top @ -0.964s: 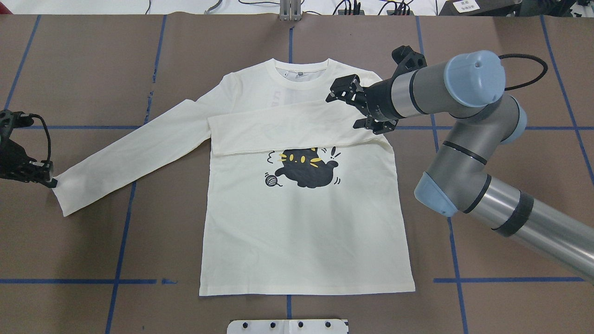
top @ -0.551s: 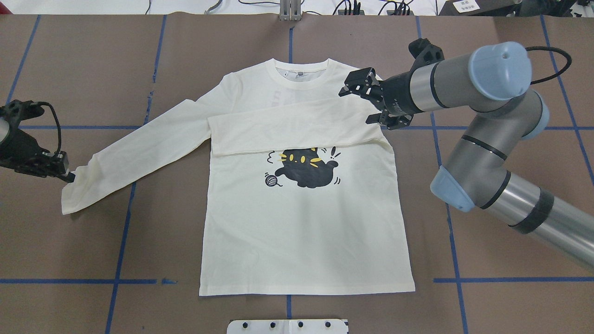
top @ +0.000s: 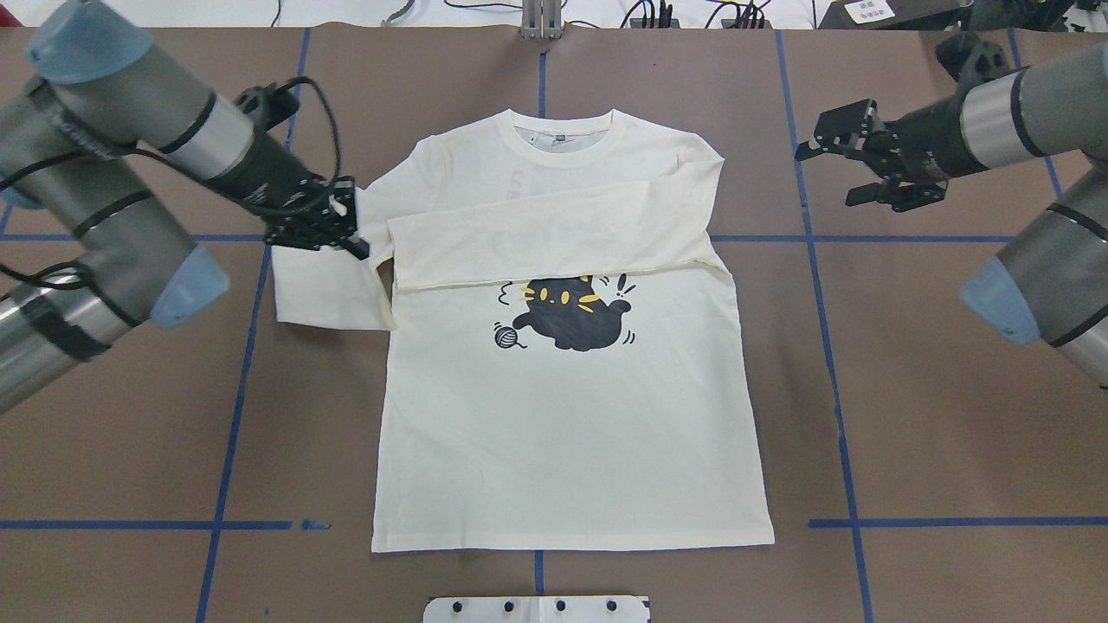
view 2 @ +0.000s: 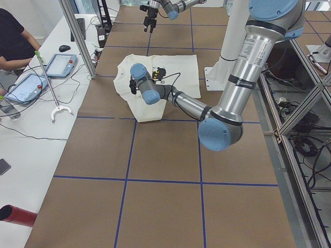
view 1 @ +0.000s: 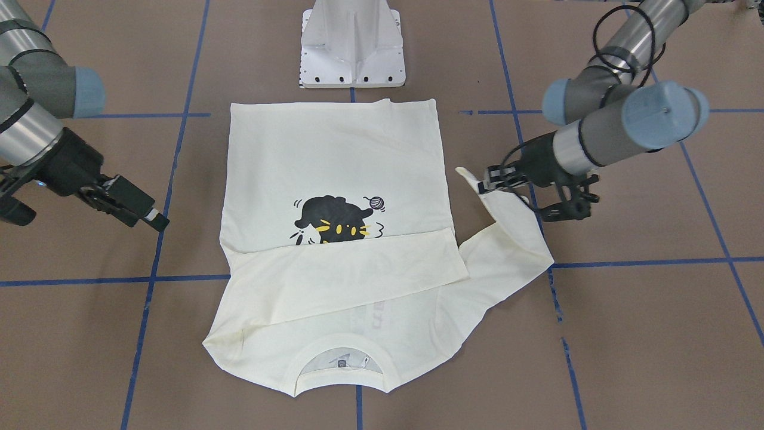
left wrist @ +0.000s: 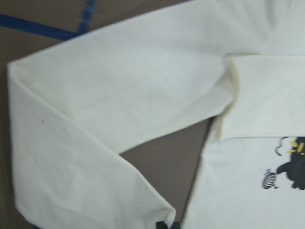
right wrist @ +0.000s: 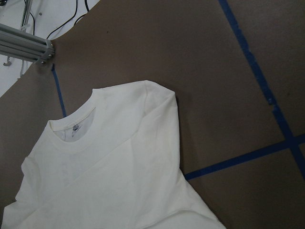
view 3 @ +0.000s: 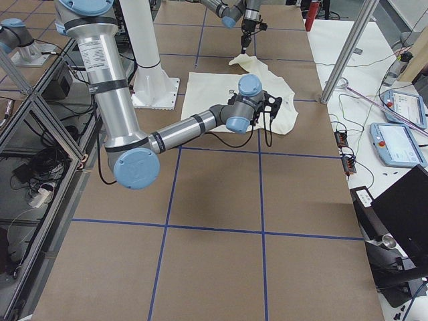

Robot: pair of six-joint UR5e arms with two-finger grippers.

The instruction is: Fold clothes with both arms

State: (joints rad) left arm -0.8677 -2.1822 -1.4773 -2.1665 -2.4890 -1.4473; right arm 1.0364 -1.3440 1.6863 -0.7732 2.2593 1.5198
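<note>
T-shirt (top: 563,433): one, flat, print up, in the middle of the table (top: 866,389), hem toward the robot's edge.
Sleeves: two; one sleeve (top: 554,238) lies across the chest, the other sleeve (top: 325,290) is doubled over beside the body.
Left gripper (top: 351,234): pinching the doubled sleeve's cuff.
Right gripper (top: 827,173): fingers spread, empty, past the shoulder.

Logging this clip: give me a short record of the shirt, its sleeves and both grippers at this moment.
shirt: flat on table, cat print up, collar away from robot
right sleeve: folded across the chest
left sleeve: doubled over beside the body, cuff lifted
left gripper: fingers shut on left sleeve cuff
right gripper: open, empty, off the shirt, over table
fold stage: one sleeve in, second not yet laid across
</note>
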